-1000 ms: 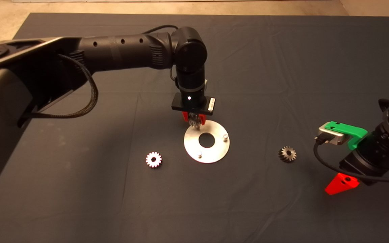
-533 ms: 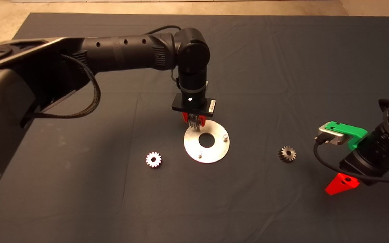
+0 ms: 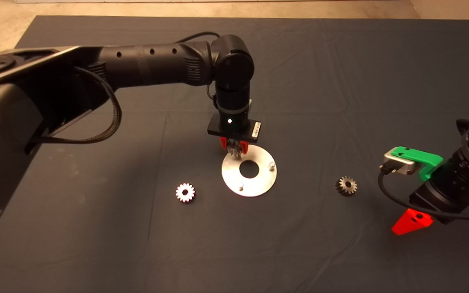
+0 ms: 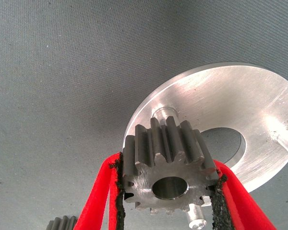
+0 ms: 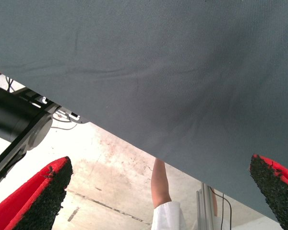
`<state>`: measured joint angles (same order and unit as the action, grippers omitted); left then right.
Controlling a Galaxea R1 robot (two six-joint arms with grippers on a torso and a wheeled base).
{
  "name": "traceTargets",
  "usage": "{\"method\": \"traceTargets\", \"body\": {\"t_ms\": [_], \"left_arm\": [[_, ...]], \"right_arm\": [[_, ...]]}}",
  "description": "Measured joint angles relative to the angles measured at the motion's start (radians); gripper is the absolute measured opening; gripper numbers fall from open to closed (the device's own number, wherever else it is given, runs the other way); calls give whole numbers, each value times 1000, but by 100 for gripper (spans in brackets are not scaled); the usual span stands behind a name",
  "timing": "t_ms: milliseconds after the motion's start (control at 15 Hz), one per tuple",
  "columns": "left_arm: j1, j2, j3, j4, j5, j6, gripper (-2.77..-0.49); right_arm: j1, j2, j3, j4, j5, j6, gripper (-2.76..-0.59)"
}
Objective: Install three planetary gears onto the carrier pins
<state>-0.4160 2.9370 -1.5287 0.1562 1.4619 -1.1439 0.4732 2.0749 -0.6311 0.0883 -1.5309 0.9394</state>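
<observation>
- The left gripper (image 3: 235,149) is hanging over the far-left rim of the carrier disc (image 3: 259,181), fingers pointing down at the mat (image 3: 340,81).
- Its two red fingers (image 4: 98,201) are pinching one planetary gear (image 4: 165,170) by the toothed flanks; the pads are pressing on opposite sides and the bore is facing the wrist camera.
- In the left wrist view, the held gear is sitting above the disc, apart from it. One carrier pin (image 4: 164,113) is showing just past the gear's teeth, not inside the bore.
- Judgement: the bore is not yet lining up with that pin, so a small lateral correction appears necessary before lowering.
- Two further pins are standing bare on the disc: one at the right (image 3: 272,165) and one at the near side (image 3: 240,186).
- A bright gear (image 3: 185,192) is lying flat on the mat, to the left of the disc and apart from it.
- A darker gear (image 3: 346,185) is lying on the mat well to the right of the disc.
- The right gripper (image 3: 411,221) is waiting at the lower right edge, fingers (image 5: 36,194) spread wide and holding nothing.
- The right wrist view is showing a person's arm (image 5: 159,184) past the mat edge.
- Progress, as judged: no gear is seated; the first is in hand and two are awaiting pickup.
</observation>
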Motion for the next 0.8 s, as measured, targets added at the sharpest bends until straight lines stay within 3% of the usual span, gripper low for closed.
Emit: {"method": "traceTargets", "body": {"t_ms": [800], "left_arm": [[-3, 5, -41, -17, 0, 31, -238]], "right_arm": [[-11, 0, 1, 0, 0, 0, -60]]}}
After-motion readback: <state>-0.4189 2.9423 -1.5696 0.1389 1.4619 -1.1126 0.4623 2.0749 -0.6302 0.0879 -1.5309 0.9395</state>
